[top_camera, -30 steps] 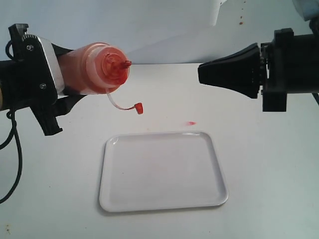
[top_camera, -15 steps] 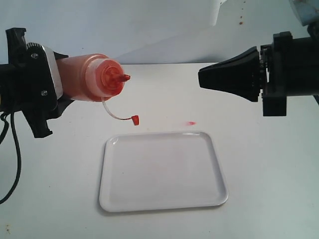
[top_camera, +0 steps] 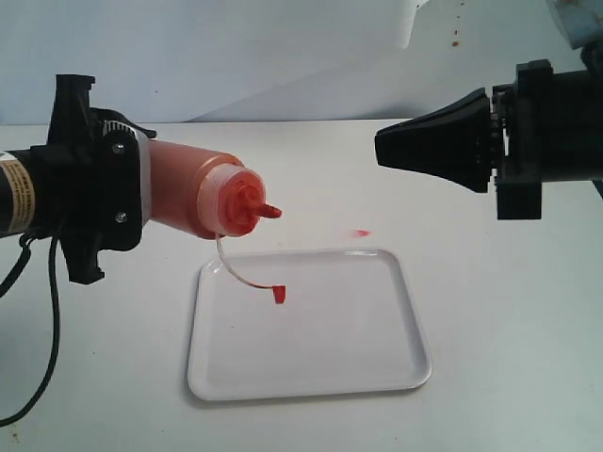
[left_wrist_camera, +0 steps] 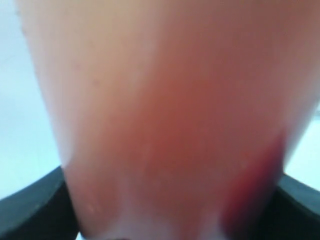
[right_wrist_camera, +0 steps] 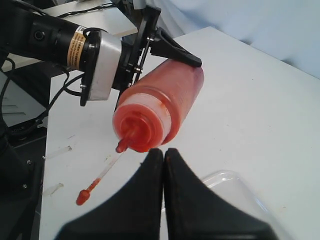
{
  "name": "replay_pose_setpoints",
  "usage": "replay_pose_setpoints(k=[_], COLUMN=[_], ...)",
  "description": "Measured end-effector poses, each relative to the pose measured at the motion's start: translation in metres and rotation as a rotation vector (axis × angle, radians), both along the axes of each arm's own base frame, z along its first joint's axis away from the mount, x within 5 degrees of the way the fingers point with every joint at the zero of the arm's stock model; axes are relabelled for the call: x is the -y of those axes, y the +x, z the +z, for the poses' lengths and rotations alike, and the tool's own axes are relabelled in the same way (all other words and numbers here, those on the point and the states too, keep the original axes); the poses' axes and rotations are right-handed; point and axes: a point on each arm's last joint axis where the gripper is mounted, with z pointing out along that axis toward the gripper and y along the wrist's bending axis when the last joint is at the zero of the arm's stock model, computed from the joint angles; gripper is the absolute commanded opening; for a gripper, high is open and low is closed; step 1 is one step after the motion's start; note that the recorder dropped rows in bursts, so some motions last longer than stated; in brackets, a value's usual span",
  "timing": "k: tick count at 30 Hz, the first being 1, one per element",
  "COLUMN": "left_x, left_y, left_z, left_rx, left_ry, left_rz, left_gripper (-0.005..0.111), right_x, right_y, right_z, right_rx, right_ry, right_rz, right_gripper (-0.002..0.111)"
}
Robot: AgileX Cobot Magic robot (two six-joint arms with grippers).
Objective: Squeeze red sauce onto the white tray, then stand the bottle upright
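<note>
My left gripper is shut on the bottle, an orange-red squeeze bottle held tilted in the air, nozzle pointing right and slightly down over the far left corner of the white tray. A small red cap dangles from it on a thin strap above the tray. The left wrist view is filled by the blurred bottle. My right gripper hangs shut and empty in the air at the right, above the table. In the right wrist view the bottle lies just beyond the gripper, with the tray below.
A small red sauce spot marks the white table just beyond the tray's far edge. The left arm's black cable hangs at the left edge.
The left gripper has brought the bottle down and to the right and tipped its nozzle lower, so the dangling cap now hangs over the tray. The right gripper has stayed in place.
</note>
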Motion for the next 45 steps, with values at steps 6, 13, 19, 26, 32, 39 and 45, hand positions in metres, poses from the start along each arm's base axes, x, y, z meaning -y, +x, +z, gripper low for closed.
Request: replay_pose_setpoints(k=[6,13,19,26,32,39,45], left_x=[0.001,0.012,0.02,0.021,0.021,0.017,0.017], left_y=[-0.003,-0.01,-0.015,-0.016,-0.016,-0.015,-0.015], left_z=[-0.003,-0.005,-0.005,-0.005,-0.005,-0.005,-0.005], left_rx=[-0.004,0.0,0.023,0.028,0.026,0.02,0.02], left_ry=[0.111,0.187,0.262,0.268,0.27,0.296,0.296], left_rz=[0.016,-0.009,-0.045,-0.054,-0.049,-0.014,-0.014], left_gripper=[0.0,0.0,0.0,0.0,0.0,0.0,0.0], right_x=[0.0,-0.003,-0.015,-0.029,-0.042,-0.059,-0.067], right_y=[0.0,-0.001,-0.005,-0.002,-0.005,-0.003,-0.008], right_z=[0.0,0.0,-0.001,-0.006,-0.008,-0.012,-0.012], right_rx=[0.0,0.001,0.006,0.035,0.057,0.123,0.192], right_ry=[-0.002,-0.005,-0.016,-0.077,-0.11,-0.193,-0.221], right_rz=[0.001,0.012,0.038,-0.022,-0.034,-0.142,-0.096], right_gripper=[0.0,0.0,0.0,0.017,0.05,0.074,0.074])
